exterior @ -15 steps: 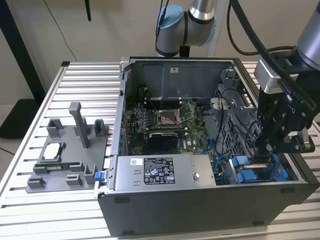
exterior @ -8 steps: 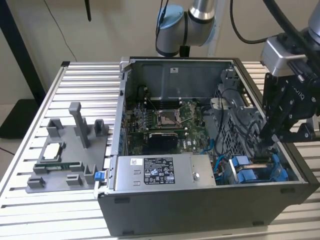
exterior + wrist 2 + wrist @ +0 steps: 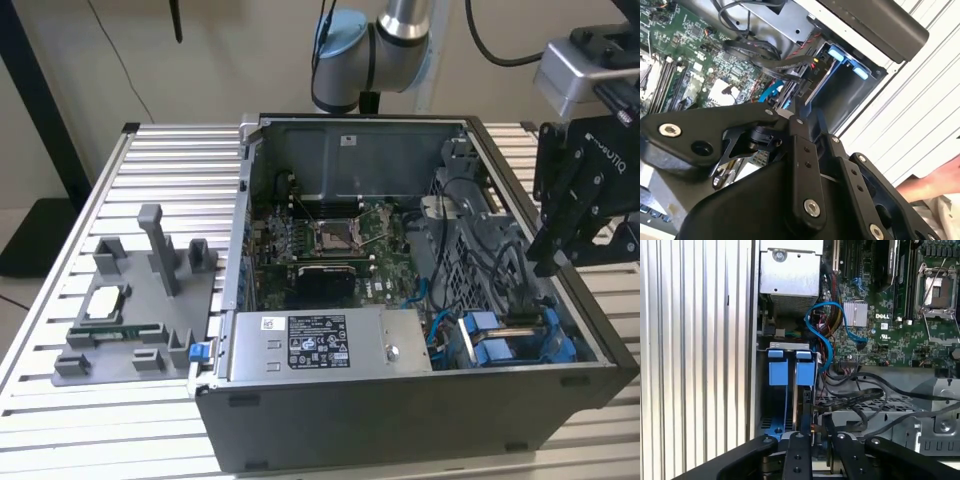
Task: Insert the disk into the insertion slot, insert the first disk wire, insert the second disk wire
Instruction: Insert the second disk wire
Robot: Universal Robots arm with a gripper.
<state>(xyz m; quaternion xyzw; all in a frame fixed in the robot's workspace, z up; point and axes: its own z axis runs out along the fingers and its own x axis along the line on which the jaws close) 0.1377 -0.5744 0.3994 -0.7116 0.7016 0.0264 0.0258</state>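
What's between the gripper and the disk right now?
In the first wrist view, a bundle of black wires runs in across the case to the near end of the disk, just ahead of the gripper. The stretch is not bare.

Exterior view: even, soft overhead light; slatted table (image 3: 60,320) bright, case interior (image 3: 330,240) dimmer, shadowed at walls. Second wrist view: slats beyond jaws overexposed, near-white glare; gripper linkage (image 3: 805,165) close, dark, soft-focused. First wrist view: slats beside jaws washed out; motherboard (image 3: 880,315) sharp.
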